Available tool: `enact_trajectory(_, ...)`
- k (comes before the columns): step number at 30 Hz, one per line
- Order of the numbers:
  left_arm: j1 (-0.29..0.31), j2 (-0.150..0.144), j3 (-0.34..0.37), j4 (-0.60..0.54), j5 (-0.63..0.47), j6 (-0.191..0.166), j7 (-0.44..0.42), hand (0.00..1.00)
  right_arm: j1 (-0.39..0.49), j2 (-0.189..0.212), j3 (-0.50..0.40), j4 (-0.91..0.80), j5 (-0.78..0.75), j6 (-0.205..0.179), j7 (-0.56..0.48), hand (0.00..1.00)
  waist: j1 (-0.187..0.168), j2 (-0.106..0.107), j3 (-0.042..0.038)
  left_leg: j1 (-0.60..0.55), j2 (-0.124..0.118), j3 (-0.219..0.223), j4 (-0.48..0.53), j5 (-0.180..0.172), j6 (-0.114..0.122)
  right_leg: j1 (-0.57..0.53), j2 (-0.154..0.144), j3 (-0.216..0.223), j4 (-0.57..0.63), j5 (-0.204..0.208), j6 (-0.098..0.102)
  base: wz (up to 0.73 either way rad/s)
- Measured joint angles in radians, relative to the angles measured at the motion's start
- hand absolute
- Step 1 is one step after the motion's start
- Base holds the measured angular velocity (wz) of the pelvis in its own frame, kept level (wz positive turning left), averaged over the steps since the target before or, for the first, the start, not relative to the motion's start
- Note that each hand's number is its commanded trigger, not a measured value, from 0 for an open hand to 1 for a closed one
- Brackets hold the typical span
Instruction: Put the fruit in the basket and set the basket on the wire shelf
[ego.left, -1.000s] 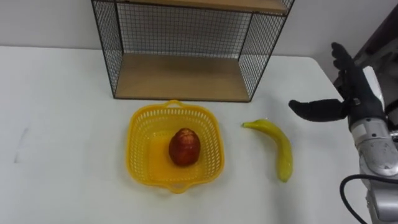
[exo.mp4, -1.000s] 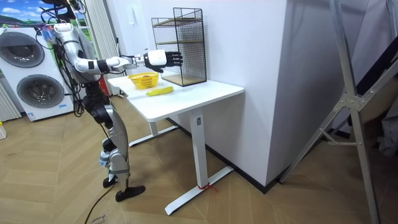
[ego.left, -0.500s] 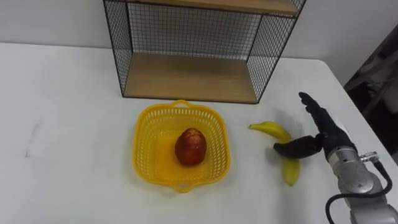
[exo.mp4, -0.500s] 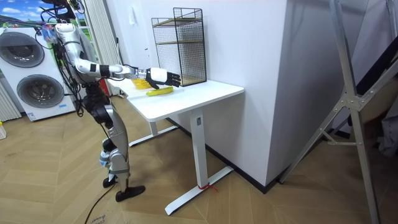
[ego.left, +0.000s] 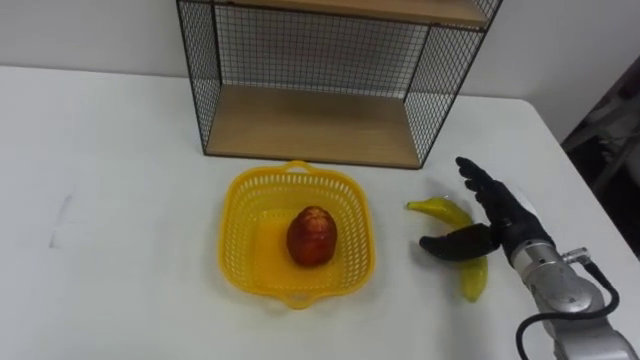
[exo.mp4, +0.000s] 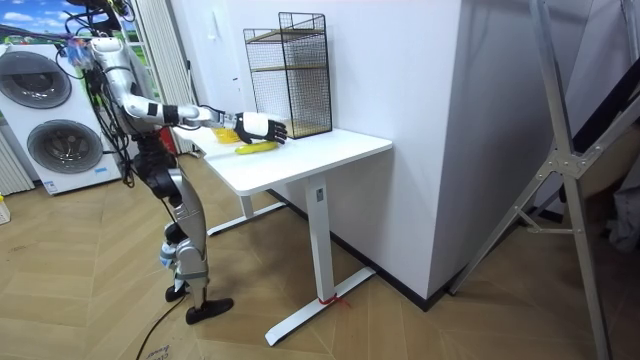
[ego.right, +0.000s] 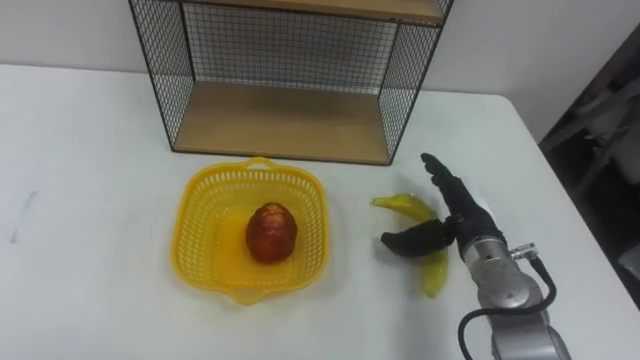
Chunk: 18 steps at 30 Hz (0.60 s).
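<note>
Now, robot: stands upright on the wooden floor at the long front side of the white bench (ego.left: 100, 150), at the room view's left, with its right arm stretched forward over the top.
right hand (ego.left: 508, 222): wide open, low over the bench's right part, holding nothing. Its dark fingers (ego.left: 478, 180) are straight and spread, pointing towards the shelf, and the thumb lies across the banana's middle. Whether the thumb presses on the fruit cannot be told.
banana (ego.left: 437, 208): lying on the bench to the right of the basket and apart from it, partly covered by the hand, with one end pointing towards the basket and the other towards the robot.
basket (ego.left: 236, 215): yellow plastic with a latticed wall, sitting on the bench just in front of the shelf.
apple (ego.left: 312, 236): red, lying in the middle of the basket's floor.
wire shelf (ego.left: 310, 125): a black mesh frame with wooden boards, at the back of the bench against the wall; the lower board is bare.
</note>
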<state>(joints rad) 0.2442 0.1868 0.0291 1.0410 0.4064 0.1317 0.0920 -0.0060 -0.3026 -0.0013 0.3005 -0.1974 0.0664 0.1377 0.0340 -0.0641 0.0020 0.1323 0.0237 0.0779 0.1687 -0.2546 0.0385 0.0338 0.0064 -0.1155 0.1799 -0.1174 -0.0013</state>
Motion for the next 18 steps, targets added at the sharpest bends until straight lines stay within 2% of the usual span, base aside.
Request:
enact_trajectory(3, -0.001, 0.000, 0.007, -0.002, 0.000, 0.011, -0.010, 0.00, -0.005, 0.001, -0.002, 0.043, -0.007, -0.020, 0.019, 0.00, -0.006, 0.000, -0.0025, -0.001, 0.001, -0.002, 0.002, 0.000, 0.000, 0.003, 0.000, -0.004, -0.004, 0.000, 0.000, 0.02)
enact_trajectory(7, -0.006, 0.001, 0.009, -0.002, 0.001, 0.016, -0.013, 0.00, -0.012, -0.002, -0.006, 0.143, -0.003, -0.083, 0.032, 0.00, -0.019, -0.007, -0.0095, 0.013, -0.001, -0.026, 0.003, 0.000, 0.000, 0.030, -0.003, -0.025, -0.013, 0.001, 0.001, 0.15)
enact_trajectory(12, -0.004, 0.004, 0.011, -0.026, 0.015, 0.037, -0.012, 0.00, -0.038, 0.003, -0.009, 0.220, -0.010, -0.097, 0.041, 0.00, -0.015, -0.010, -0.0120, 0.033, -0.002, -0.033, 0.005, 0.000, 0.000, 0.054, -0.005, -0.028, -0.014, 0.001, 0.001, 0.05)
enact_trajectory(13, 0.000, 0.004, 0.015, -0.034, 0.031, 0.043, -0.012, 0.00, -0.038, 0.005, -0.015, 0.234, -0.010, -0.098, 0.040, 0.00, -0.009, -0.012, -0.0146, 0.037, -0.002, -0.036, 0.005, 0.000, 0.000, 0.059, -0.004, -0.026, -0.014, 0.001, 0.001, 0.06)
enact_trajectory(14, 0.000, 0.004, 0.020, -0.038, 0.041, 0.045, -0.012, 0.00, -0.038, 0.005, -0.019, 0.239, -0.010, -0.098, 0.040, 0.05, -0.004, -0.014, -0.0148, 0.037, -0.002, -0.036, 0.006, 0.000, 0.000, 0.060, -0.004, -0.025, -0.015, 0.001, 0.001, 0.05)
enact_trajectory(15, 0.000, 0.003, 0.030, -0.043, 0.056, 0.049, -0.012, 0.00, -0.040, 0.006, -0.021, 0.251, -0.010, -0.098, 0.041, 0.74, 0.002, -0.018, -0.0150, 0.037, -0.003, -0.038, 0.010, 0.000, 0.000, 0.063, -0.004, -0.026, -0.016, 0.001, 0.001, 0.07)
enact_trajectory(16, 0.000, 0.003, 0.032, -0.043, 0.067, 0.055, -0.012, 0.00, -0.046, 0.006, -0.021, 0.264, -0.010, -0.098, 0.040, 1.00, 0.003, -0.019, -0.0155, 0.037, -0.003, -0.042, 0.014, -0.001, 0.000, 0.066, -0.005, -0.027, -0.016, 0.001, 0.001, 0.07)
enact_trajectory(18, 0.000, 0.003, 0.035, -0.042, 0.068, 0.061, -0.012, 0.00, -0.058, 0.007, -0.021, 0.281, -0.012, -0.098, 0.040, 1.00, 0.003, -0.020, -0.0153, 0.036, -0.004, -0.043, 0.018, -0.001, 0.000, 0.067, -0.006, -0.027, -0.016, 0.001, 0.001, 0.03)
